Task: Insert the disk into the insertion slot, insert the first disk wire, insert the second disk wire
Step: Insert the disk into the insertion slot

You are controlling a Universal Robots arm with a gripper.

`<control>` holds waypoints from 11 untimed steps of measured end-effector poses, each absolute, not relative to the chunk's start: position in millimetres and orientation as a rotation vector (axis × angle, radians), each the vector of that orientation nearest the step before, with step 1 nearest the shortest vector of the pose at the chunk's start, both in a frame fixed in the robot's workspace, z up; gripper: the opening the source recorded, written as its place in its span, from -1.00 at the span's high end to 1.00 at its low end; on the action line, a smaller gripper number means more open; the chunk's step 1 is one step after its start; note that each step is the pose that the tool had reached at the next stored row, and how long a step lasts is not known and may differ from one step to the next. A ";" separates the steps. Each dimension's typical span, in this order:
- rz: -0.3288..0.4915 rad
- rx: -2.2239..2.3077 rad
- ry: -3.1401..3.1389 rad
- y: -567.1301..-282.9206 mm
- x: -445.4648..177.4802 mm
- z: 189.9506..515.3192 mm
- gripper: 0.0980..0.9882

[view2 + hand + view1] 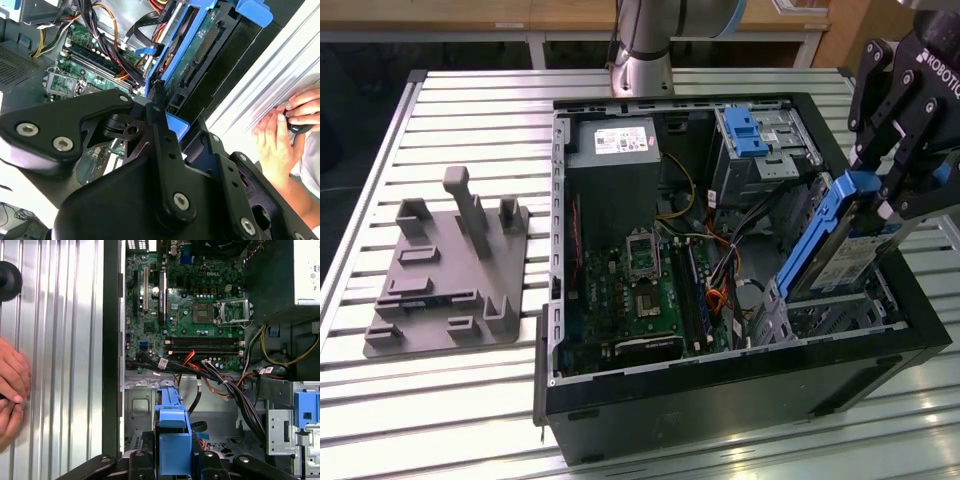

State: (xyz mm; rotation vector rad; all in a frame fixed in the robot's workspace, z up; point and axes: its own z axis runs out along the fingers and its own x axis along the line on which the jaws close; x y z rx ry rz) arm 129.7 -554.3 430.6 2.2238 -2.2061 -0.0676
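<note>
While the hand (pixel 892 195) is part open on the upper end of the disk (pixel 840 258), pinching its blue frame, the disk hangs tilted inside the open computer case (pixel 720 400), which stands toward the worktop (pixel 470 400) edge on the exterior view's right. The disk's long axis runs steeply down from the hand. Its lower end points into the mouth of the slot (pixel 840 315), the grey perforated cage in the case corner nearest that edge, and its upper end leans out over the case wall. So the slot lies straight below and ahead of the hand, along the disk's own length, and the tilt looks close to the line of the cage rails. The lower end meets the top of the cage, but how far it has gone in is hidden by the frame and the cage wall. A bundle of cables (pixel 225 385) crosses the case floor beside the slot; I cannot tell which are the disk wires. A person's fingers (pixel 300 107) rest on the worktop just outside the case
</note>
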 end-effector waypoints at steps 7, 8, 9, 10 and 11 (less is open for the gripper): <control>-0.067 2.224 -2.206 -554.3 129.7 418.9 0.40; -0.067 2.224 -2.206 -554.4 129.7 417.1 0.40; -0.067 2.225 -2.205 -554.5 129.7 415.3 0.40; -0.067 2.225 -2.205 -554.6 129.7 413.5 0.40; -0.067 2.225 -2.204 -554.7 129.7 411.7 0.40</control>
